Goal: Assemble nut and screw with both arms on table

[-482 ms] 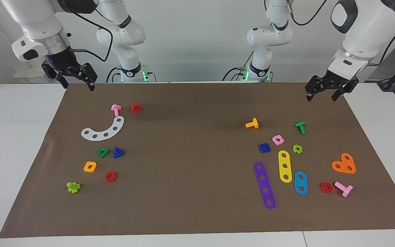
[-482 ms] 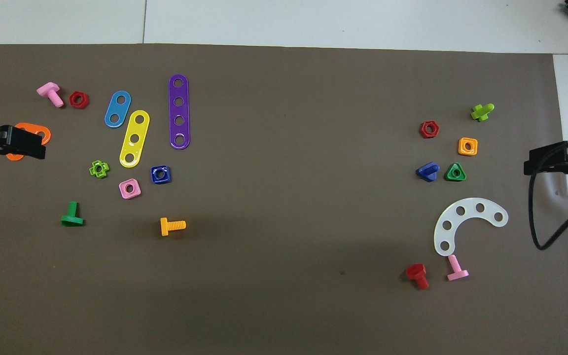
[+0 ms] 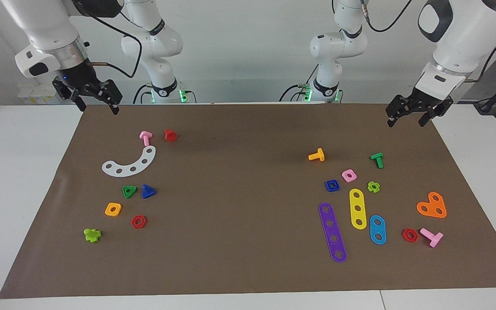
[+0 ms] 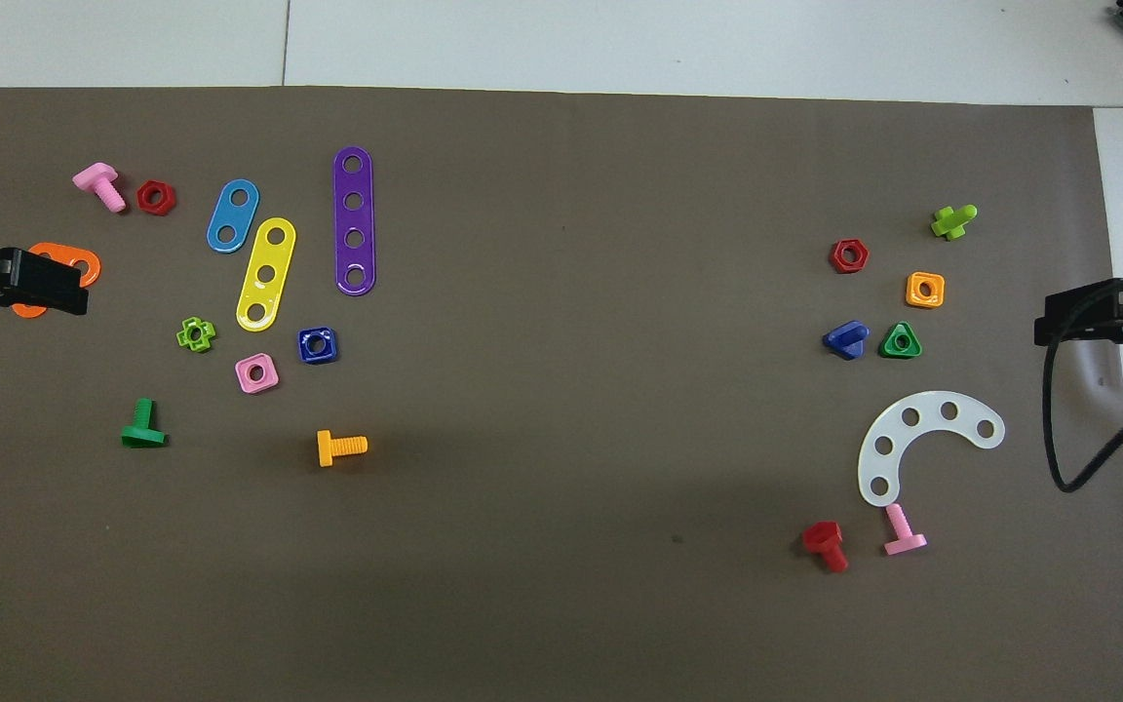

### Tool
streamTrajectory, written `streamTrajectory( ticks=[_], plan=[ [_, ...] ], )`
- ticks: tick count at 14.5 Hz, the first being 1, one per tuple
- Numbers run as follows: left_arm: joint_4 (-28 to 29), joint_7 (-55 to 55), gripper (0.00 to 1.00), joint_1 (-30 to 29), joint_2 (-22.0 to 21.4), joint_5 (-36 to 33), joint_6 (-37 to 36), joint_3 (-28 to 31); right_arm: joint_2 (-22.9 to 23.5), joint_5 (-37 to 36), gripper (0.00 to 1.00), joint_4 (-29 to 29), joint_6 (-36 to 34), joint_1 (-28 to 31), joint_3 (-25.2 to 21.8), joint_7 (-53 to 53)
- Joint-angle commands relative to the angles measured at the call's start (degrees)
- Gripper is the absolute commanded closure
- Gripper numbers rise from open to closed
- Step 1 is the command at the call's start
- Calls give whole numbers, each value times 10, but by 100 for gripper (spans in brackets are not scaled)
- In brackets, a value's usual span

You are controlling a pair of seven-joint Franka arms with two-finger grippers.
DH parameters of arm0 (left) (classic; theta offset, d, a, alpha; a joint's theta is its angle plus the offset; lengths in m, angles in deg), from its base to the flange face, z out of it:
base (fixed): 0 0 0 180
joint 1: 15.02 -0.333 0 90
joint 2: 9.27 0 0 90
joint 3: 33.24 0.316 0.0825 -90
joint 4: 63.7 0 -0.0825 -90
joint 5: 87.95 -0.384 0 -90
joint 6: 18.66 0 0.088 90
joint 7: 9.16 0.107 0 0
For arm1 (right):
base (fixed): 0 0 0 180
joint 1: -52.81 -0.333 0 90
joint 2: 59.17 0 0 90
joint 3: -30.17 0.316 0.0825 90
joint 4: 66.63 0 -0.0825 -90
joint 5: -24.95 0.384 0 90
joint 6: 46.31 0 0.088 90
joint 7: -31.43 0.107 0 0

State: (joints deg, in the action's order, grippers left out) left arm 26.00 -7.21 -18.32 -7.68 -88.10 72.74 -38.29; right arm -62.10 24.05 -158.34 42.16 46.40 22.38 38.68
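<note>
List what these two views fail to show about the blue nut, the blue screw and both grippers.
- Left gripper: overhead view, cut off by the edge; it covers part of the orange heart plate.
- Right gripper: overhead view, edge crops it.
- Nut: threads too small, either view.
- Screw: stem barely visible in facing view.

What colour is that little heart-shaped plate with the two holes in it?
Orange. The heart-shaped plate shows best in the facing view; in the overhead view the left gripper partly covers it.
</note>
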Motion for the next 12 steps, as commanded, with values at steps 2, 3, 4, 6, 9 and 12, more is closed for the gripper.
streamTrajectory(
  ticks=[2,3,4,6,9,12],
  plan=[
    [20,4,0,-6,-19,-8,-3,-5,-15,-3,0,-44,49,3,4,7],
    [20,4,0,-6,-19,-8,-2,-4,-10,-2,0,-49,64,3,4,7],
    [20,4,0,-6,-19,-8,-2,-4,-10,2,0,-77,98,3,4,-3],
    [20,4,0,-6,-19,-8,-2,-4,-11,5,0,-158,192,2,4,-37],
    [20,4,0,-6,-19,-8,-3,-4,24,27,0,-224,312,-9,4,-92],
    [20,4,0,-6,-19,-8,-2,-4,77,53,0,-240,379,-10,5,-127]
  ],
)
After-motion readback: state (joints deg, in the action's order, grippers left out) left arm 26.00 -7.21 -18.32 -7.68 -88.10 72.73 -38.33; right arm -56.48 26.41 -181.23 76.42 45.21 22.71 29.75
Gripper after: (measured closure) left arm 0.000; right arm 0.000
